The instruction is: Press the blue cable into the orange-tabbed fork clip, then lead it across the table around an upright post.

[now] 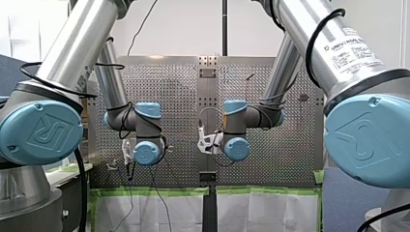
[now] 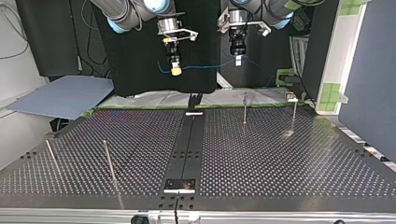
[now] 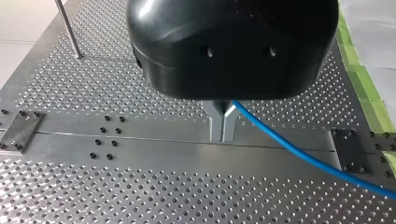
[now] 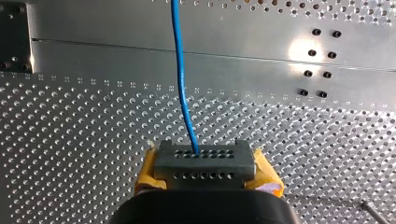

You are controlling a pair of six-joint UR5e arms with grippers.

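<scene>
Two-point hold on blue cable (image 3: 299,151): pinched shut in left end effector (image 3: 222,126) and right end effector (image 4: 205,161), desk (image 3: 140,196) well below, likely to control slack before seating.

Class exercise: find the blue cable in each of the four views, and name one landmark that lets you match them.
Front view: too thin to make out for certain.
Top view: the blue cable hangs between my right gripper and my left gripper.
Left wrist view: blue cable runs out from my left gripper.
Right wrist view: blue cable runs straight ahead from my right gripper.
Shared landmark: the table's plain centre strip.
</scene>
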